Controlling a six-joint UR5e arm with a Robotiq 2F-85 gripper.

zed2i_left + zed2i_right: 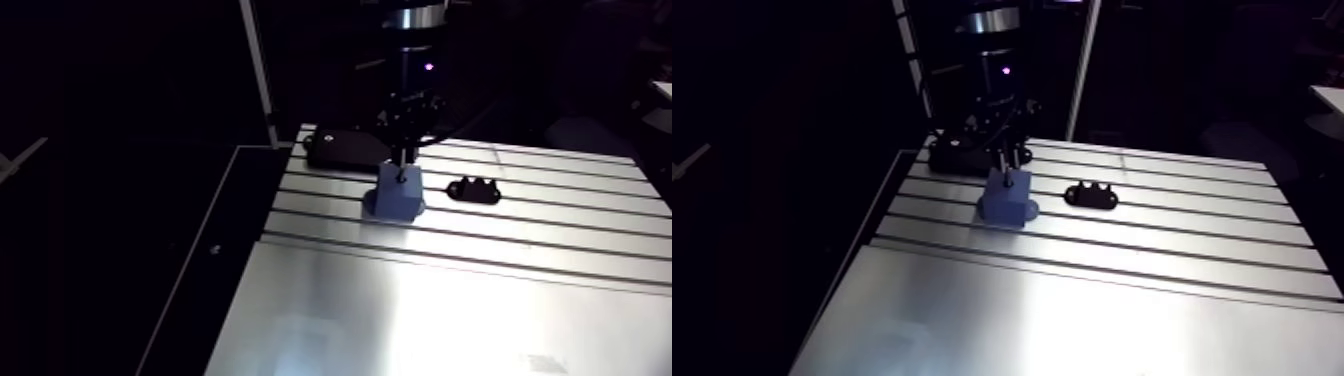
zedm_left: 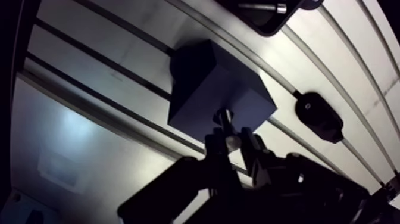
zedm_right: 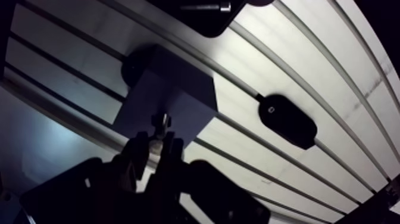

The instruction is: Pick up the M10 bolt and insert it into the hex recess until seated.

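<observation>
**Pincer holds bolt upright over the block**

The pincer (image 2: 230, 142) hangs from the arm above the far left part of the desk (image 1: 450, 300). It is clamped on the bolt (image 3: 158, 126): in the wrist view the two fingers (image 2: 255, 156) stand close together, with the bright shank pressed between them and the bolt's dark lower end sticking out past the fingertips.

The bolt stands upright, pointing down at the top face of the blue block (image 1: 398, 195). In the wrist view its lower end sits over that face, near its middle. In the arm view it looks to meet the top of the block. Whether it has gone in, or how deep, cannot be told, because the pincer covers the spot.

The block rests on the slotted part of the desk, across two of the slots.

Just to the far left of the block lies a black tray (image 1: 335, 148), near the desk's far edge. A second bolt (image 2: 260, 7) lies flat in it.

To the right of the block, apart from it, a small black part (image 1: 472, 190) lies on the desk along a slot.

The near half of the desk is a plain metal sheet.
</observation>
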